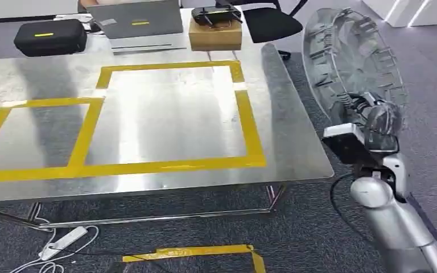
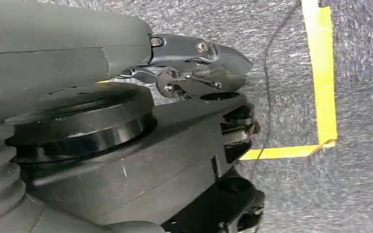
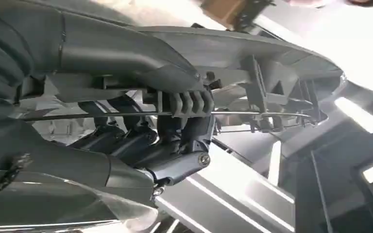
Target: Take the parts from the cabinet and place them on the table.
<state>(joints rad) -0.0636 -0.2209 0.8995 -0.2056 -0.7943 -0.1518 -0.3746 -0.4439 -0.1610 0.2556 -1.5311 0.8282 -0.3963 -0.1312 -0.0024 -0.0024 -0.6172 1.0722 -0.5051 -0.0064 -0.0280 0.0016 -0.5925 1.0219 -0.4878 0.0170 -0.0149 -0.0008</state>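
A large round grey ribbed plastic part stands upright in the air beside the right edge of the steel table. My right hand grips it at its lower rim. Up close, the thumb lies over the part and the dark fingers curl under its ribs. My left hand hangs over the grey carpet with its fingers curled in and nothing in them.
The table carries two yellow-taped squares. At its far edge stand a black case, a grey laptop and a cardboard box. An office chair is behind. Cables and a power strip lie on the floor, near floor tape.
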